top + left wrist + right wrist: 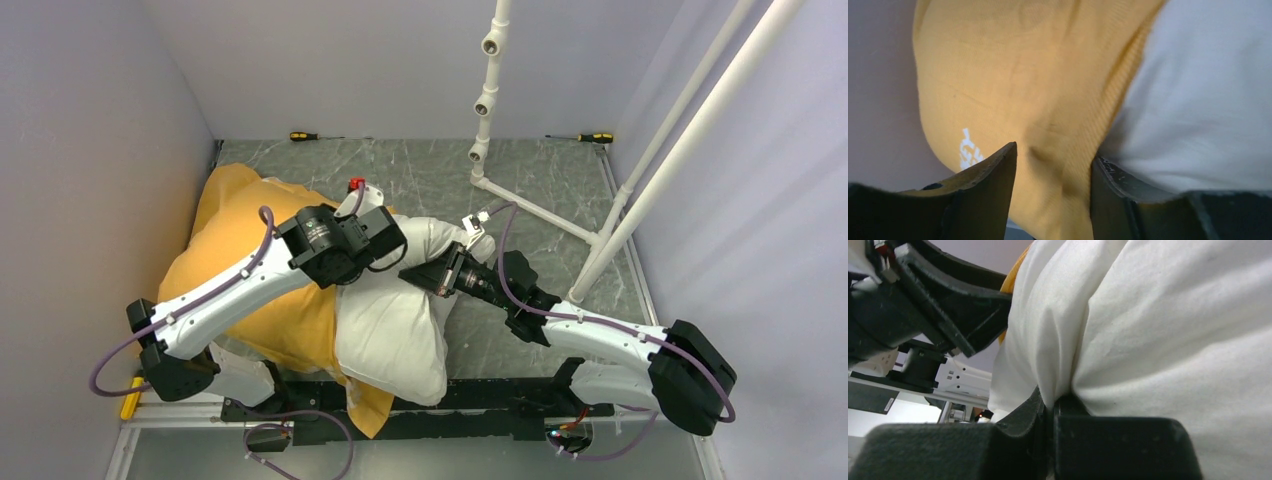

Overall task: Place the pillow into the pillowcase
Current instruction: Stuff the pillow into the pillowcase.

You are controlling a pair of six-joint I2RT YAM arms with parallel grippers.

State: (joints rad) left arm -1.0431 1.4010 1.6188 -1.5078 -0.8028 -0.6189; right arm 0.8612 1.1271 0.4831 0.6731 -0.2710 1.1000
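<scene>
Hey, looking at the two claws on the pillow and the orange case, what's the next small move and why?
Probably close the left claw on the pillowcase fold bulging between its parted fingers. The right claw is shut on a pinch of the pillow, whose white half sticks out, so gripping the case would let it be drawn over.

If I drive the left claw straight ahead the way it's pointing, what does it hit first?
The orange pillowcase: its fabric bulges between the parted fingers of the left claw, with the white pillow just to the right. Depth is unclear, but the cloth looks nearly in contact.
</scene>
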